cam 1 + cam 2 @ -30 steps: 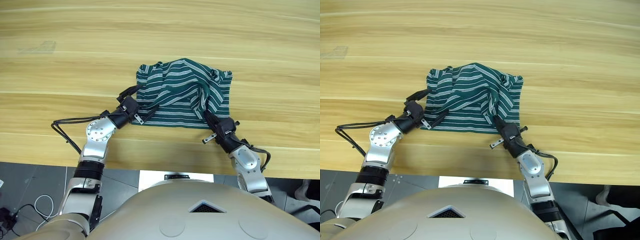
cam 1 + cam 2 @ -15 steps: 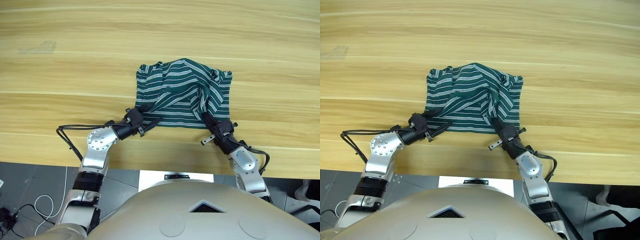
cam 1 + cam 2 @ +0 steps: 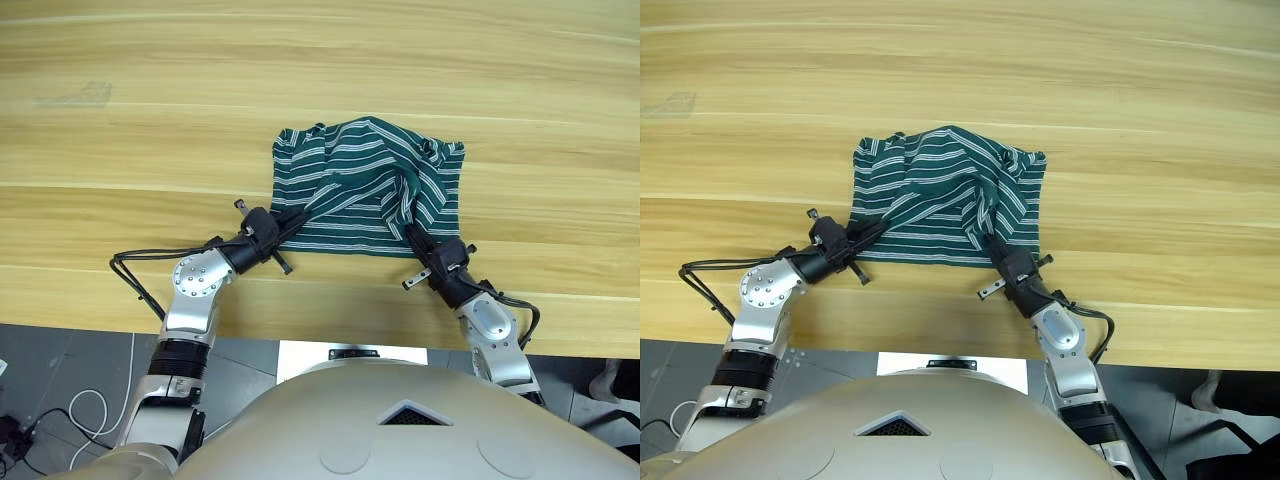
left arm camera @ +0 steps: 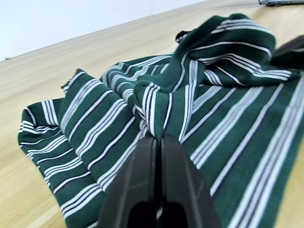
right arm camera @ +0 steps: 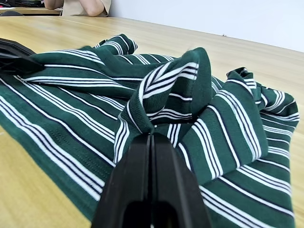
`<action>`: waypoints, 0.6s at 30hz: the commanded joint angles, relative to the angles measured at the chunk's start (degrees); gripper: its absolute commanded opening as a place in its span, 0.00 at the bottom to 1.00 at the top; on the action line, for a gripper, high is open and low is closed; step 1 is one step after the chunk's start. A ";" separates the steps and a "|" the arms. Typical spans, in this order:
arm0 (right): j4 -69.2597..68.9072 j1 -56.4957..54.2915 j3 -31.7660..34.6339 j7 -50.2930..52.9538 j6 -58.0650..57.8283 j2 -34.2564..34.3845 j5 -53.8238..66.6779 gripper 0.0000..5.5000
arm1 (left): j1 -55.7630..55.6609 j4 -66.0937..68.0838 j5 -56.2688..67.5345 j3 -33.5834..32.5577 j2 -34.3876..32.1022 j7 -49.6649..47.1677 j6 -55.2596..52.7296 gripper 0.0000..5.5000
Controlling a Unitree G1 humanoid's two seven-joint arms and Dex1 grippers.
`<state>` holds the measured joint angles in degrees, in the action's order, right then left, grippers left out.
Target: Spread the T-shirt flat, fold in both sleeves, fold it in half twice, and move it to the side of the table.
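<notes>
T-shirt [image 3: 370,180], green with white stripes, lies bunched on the wooden table [image 3: 300,70] near its front edge. The left gripper [image 3: 292,216] and the right gripper [image 3: 410,233] each pinch a fold of its cloth, fingers closed tight.

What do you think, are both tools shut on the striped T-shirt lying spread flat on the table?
Not flat: the T-shirt lies rumpled on the table, as the left eye view shows; the left tool and right tool are shut on it.

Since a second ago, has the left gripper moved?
Yes. The left gripper has shifted toward the near edge of the table and closed on the T-shirt at its near-left corner.
</notes>
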<state>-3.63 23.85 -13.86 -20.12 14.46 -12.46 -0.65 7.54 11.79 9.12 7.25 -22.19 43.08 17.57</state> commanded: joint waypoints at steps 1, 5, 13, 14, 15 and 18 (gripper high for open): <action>0.20 -1.00 0.99 -0.15 0.20 -0.50 0.47 0.00 | -2.00 1.69 0.24 -1.12 0.94 -1.08 0.33 0.01; 1.35 -3.95 2.85 -0.28 0.31 -1.01 0.73 0.00 | -2.16 1.85 1.06 -1.48 1.76 -1.03 0.59 0.01; 14.36 -21.63 12.36 -7.98 6.21 -12.16 3.45 0.00 | 0.34 -3.78 15.94 -5.26 3.60 10.12 8.64 0.01; 15.68 -22.45 12.81 -12.44 8.57 -14.40 5.67 0.00 | 1.02 -4.45 18.14 -5.58 3.27 12.73 9.52 0.01; 16.23 -20.93 12.03 -19.15 12.10 -17.14 8.40 0.00 | 2.31 -5.40 20.54 -5.88 2.41 15.79 9.50 0.01; 15.46 -13.35 8.38 -32.04 19.56 -23.79 11.33 0.00 | 7.55 -6.25 21.65 -5.50 -0.96 22.67 10.83 0.01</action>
<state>12.21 3.99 -2.57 -42.85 29.07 -31.59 8.37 10.75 6.39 30.23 1.96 -19.92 60.79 27.01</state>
